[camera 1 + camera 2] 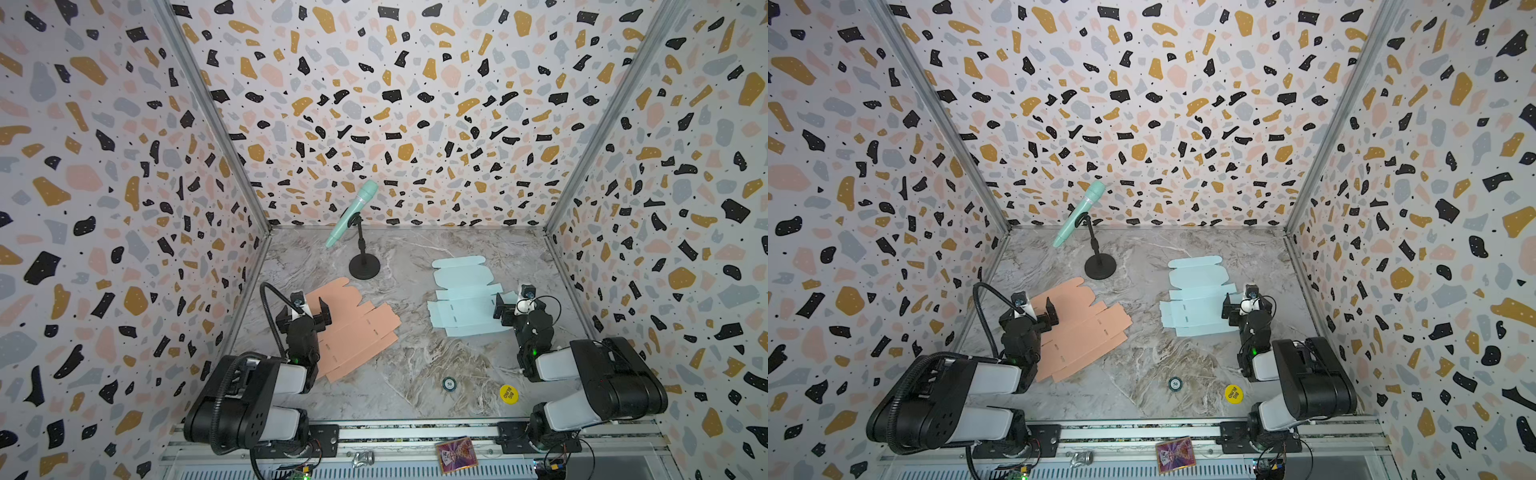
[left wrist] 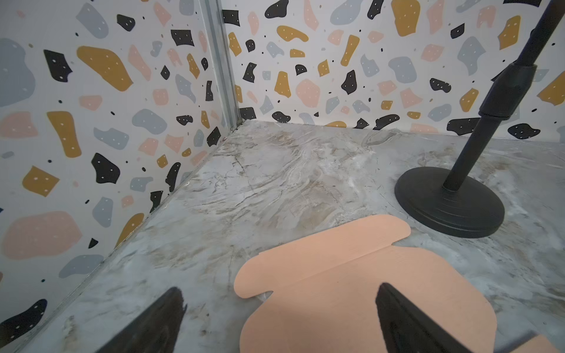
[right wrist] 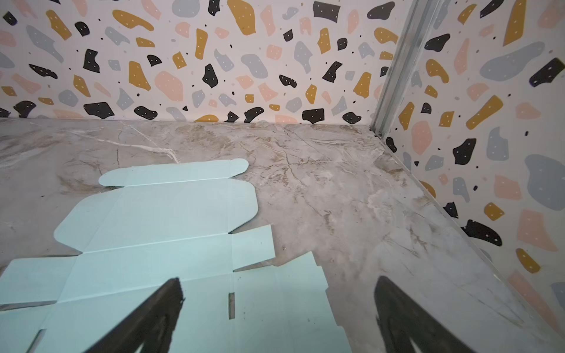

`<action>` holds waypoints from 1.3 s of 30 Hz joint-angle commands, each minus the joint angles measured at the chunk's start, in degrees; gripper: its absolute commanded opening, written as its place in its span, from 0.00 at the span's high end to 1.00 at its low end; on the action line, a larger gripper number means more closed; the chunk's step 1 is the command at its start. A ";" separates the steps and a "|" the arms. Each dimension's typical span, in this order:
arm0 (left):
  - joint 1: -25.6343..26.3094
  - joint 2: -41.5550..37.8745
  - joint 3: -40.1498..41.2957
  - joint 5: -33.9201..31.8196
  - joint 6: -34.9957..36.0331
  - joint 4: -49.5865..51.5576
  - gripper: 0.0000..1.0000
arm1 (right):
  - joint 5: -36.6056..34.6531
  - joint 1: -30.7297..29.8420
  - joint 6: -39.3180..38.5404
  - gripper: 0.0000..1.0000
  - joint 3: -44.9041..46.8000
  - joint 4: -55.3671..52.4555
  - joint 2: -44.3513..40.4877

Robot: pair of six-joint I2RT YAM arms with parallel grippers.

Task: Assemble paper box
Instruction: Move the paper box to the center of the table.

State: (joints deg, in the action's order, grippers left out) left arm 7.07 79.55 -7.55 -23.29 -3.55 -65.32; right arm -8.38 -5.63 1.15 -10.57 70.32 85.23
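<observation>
We are looking down on the marble table [image 1: 407, 374], and at about eight o'clock the left tool [image 1: 308, 312] is hanging over the left edge of the peach box blank [image 1: 357, 332], jaws spread wide and gripping nothing. That blank is lying flat and unfolded, running from nine o'clock in toward the centre. In the left wrist view its rounded flaps [image 2: 330, 275] are sitting flat on the marble between the two dark fingers [image 2: 406, 321].

At eleven o'clock a mint microphone [image 1: 351, 212] is leaning in its black stand [image 1: 364, 266], just beyond the peach blank.

Over at two o'clock the pale blue box blank [image 1: 461, 299] is also lying flat. The right tool [image 1: 509, 307] is hovering at its right edge, jaws wide, empty.

At five o'clock a small round chip [image 1: 449, 383] and a yellow disc [image 1: 508, 393] are resting, well apart from both blanks.
</observation>
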 commanded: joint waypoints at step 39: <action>-0.43 0.10 -1.61 -0.95 1.18 -3.49 0.00 | 0.86 0.92 0.11 0.01 -1.12 1.13 0.02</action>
State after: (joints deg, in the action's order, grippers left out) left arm 7.07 79.55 -7.55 -23.29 -3.55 -65.69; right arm -7.94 -4.86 1.19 -10.57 70.32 85.23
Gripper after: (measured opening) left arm 0.997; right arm 0.988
